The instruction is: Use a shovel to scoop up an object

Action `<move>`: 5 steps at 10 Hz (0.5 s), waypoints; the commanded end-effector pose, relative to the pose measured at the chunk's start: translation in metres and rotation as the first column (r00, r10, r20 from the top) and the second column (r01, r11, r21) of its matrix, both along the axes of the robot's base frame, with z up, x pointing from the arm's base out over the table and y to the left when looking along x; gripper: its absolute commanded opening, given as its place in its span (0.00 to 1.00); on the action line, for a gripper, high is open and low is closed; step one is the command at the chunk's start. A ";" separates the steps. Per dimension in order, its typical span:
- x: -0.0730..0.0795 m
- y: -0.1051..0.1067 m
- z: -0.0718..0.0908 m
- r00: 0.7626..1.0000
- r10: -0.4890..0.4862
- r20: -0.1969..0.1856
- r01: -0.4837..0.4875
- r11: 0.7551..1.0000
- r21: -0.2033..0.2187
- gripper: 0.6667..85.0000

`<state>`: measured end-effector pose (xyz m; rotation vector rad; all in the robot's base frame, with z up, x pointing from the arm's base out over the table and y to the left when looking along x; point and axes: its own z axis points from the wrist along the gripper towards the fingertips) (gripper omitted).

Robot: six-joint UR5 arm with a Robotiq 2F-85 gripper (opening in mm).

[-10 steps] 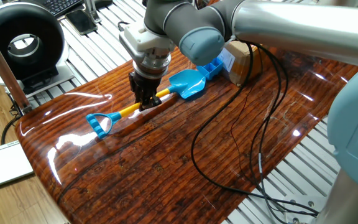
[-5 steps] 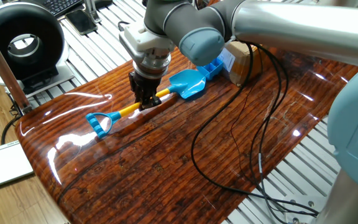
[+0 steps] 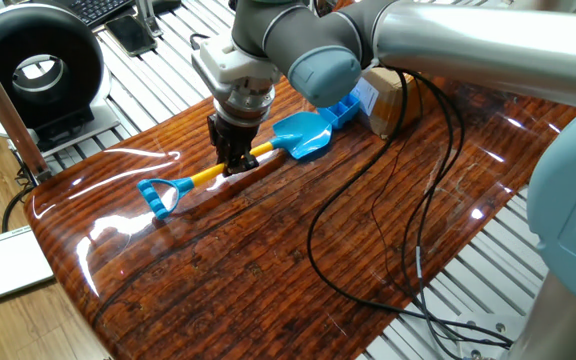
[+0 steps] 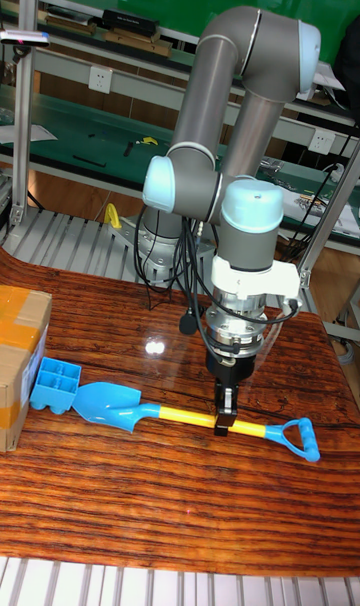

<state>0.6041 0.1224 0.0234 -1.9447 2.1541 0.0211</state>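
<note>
The shovel lies flat on the wooden table: light-blue blade (image 3: pixel 303 134) (image 4: pixel 112 401), yellow shaft (image 4: pixel 180 415), blue D-loop end (image 3: pixel 160 196) (image 4: pixel 299 438). My gripper (image 3: pixel 234 166) (image 4: pixel 225 422) points straight down and is shut on the yellow shaft, nearer the loop end. The object, a small blue compartment tray (image 3: pixel 344 108) (image 4: pixel 55 384), sits right at the blade's tip, touching or nearly touching it, and backs against the cardboard box.
A brown cardboard box (image 3: pixel 388 98) (image 4: pixel 20 346) stands behind the tray. Black cables (image 3: pixel 368 230) trail across the right half of the table. A black ring-shaped device (image 3: pixel 36 70) sits off the table's left end.
</note>
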 end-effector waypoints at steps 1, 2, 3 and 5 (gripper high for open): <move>0.003 0.003 0.002 1.000 -0.017 0.005 0.017 1.000 0.021 0.01; 0.002 0.004 0.002 1.000 -0.017 0.004 0.017 1.000 0.024 0.01; 0.002 0.005 0.003 1.000 -0.015 0.004 0.015 0.999 0.030 0.01; 0.003 0.009 0.004 1.000 -0.020 0.004 0.020 0.999 0.044 0.01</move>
